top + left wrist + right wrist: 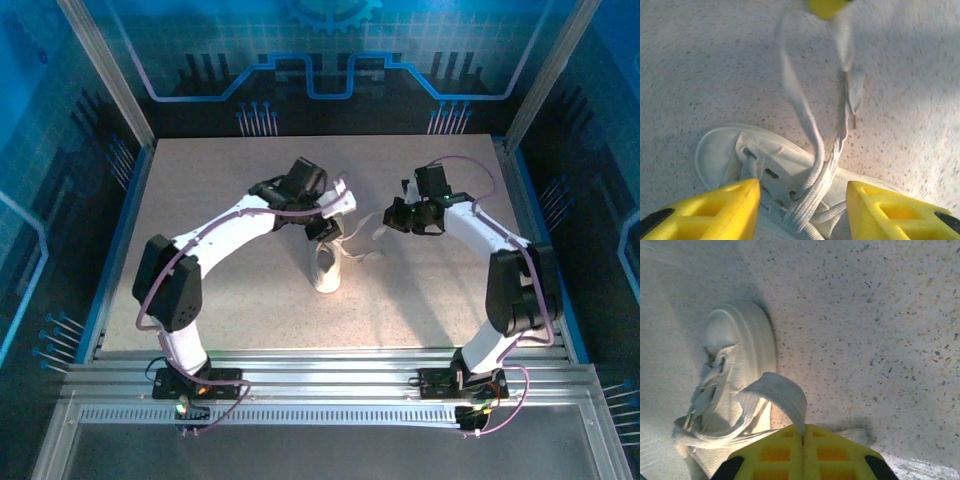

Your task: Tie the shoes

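The small white sneaker (326, 268) lies in the middle of the table, its heel toward the arms. In the left wrist view the shoe (722, 150) sits under my left gripper (802, 200), whose yellow fingers (725, 207) stand open on either side of the crossed laces (812, 182) without pinching them. The laces rise to the yellow tip of the other gripper (826, 6). My right gripper (803, 432) is shut on a curled white lace (777, 392), just right of the shoe (737, 360). From above, the left gripper (335, 215) hangs over the shoe's far end.
The speckled beige table (220, 180) has free room on all sides of the shoe. Blue enclosure walls (60, 150) and metal posts border it. An aluminium rail (320, 385) with the arm bases runs along the near edge.
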